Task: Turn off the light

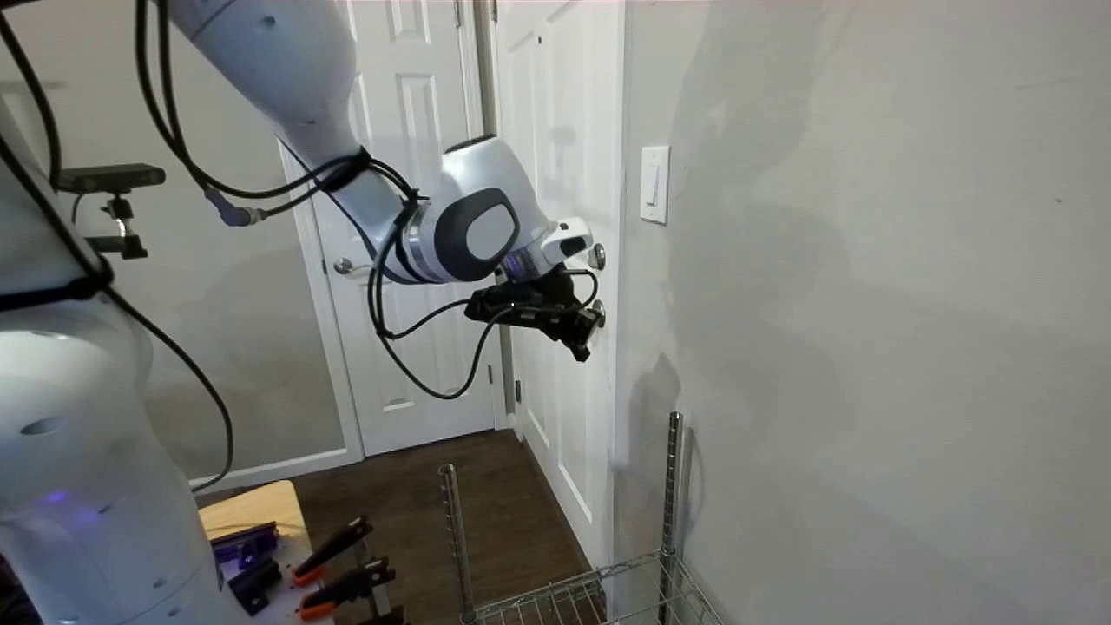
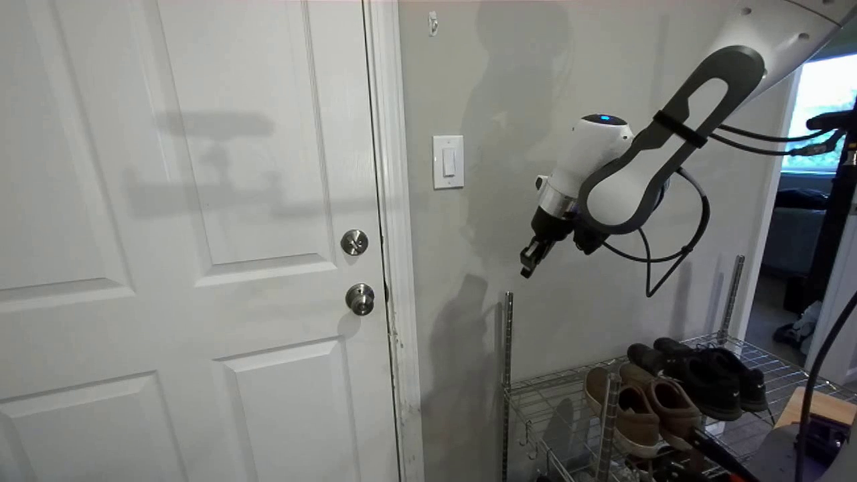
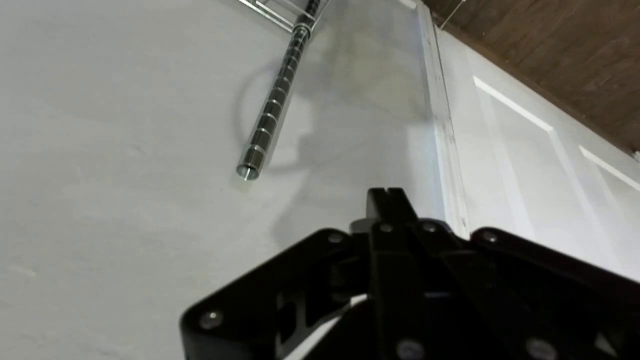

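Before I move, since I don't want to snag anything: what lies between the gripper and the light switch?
In an exterior view, only bare, shadowed wall shows between the gripper and the light switch.

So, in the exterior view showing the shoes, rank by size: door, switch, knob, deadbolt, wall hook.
Largest to smallest, as they look:
1. door, cut off by the frame
2. switch
3. knob and deadbolt, too alike to rank
4. wall hook
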Action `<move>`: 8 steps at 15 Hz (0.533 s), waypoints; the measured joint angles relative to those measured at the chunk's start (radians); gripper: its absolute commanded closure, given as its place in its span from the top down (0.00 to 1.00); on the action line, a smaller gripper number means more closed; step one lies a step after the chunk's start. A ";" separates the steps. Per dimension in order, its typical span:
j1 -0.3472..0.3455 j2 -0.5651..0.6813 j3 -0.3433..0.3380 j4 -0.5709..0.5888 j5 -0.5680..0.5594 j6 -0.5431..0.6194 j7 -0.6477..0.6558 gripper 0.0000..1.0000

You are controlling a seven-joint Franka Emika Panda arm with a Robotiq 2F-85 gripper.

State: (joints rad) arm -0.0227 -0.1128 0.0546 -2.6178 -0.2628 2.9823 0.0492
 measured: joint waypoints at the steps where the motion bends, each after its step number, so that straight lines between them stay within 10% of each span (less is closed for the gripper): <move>1: -0.012 -0.001 0.005 0.002 -0.038 0.031 0.036 0.04; 8: -0.106 -0.044 0.051 0.003 -0.214 0.162 0.178 0.04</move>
State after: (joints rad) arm -0.1291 -0.1567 0.1058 -2.6147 -0.4770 3.1440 0.2275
